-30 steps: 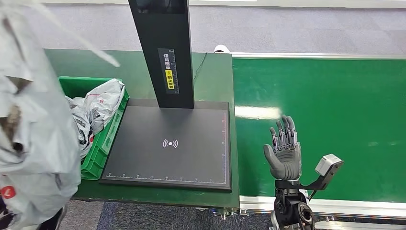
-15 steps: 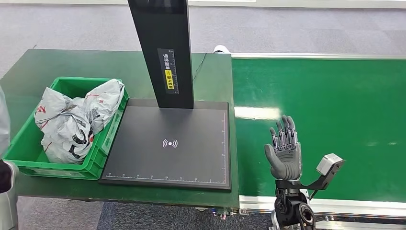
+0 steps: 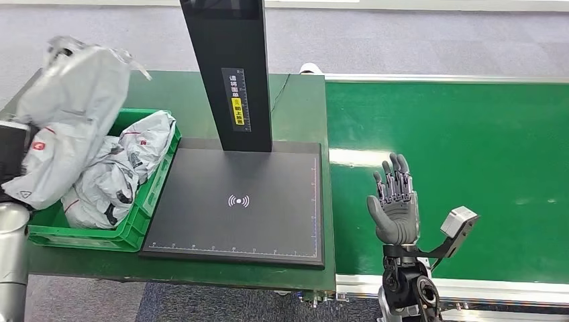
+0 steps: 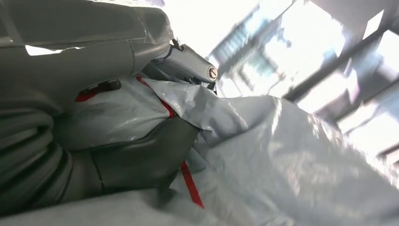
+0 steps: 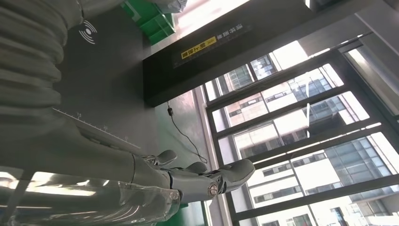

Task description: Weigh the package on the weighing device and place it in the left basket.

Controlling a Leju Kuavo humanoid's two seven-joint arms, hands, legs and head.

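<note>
- Since half a second ago, your left hand [image 4: 94, 136] has carried the package [image 3: 67, 114] back into the head view, where it now hangs over the near-left end of the basket [image 3: 144, 198]; the right hand has tilted slightly.
- Nearest you, the left hand grips the grey package; the left wrist view shows thumb and fingers [image 4: 188, 63] wrapped around crumpled film with a red stripe.
- Your right hand [image 3: 394, 204] stands upright over the green conveyor belt [image 3: 470, 147], palm forward, fingers apart, holding nothing.
- Centre: the black weighing device [image 3: 235, 201] lies bare, its column [image 3: 228, 67] rising at the far edge. It sits touching the basket's right wall.
- Left: the green basket already holds other crumpled grey bags [image 3: 121, 168].
- Step in hand, by judgement: placing, with weighing apparently done, since the package is above the basket, not the plate.
- Next move calls for lowering the package until it rests on the bags within the walls, then spreading the fingers. Watch that loose film does not drape over the rim.
</note>
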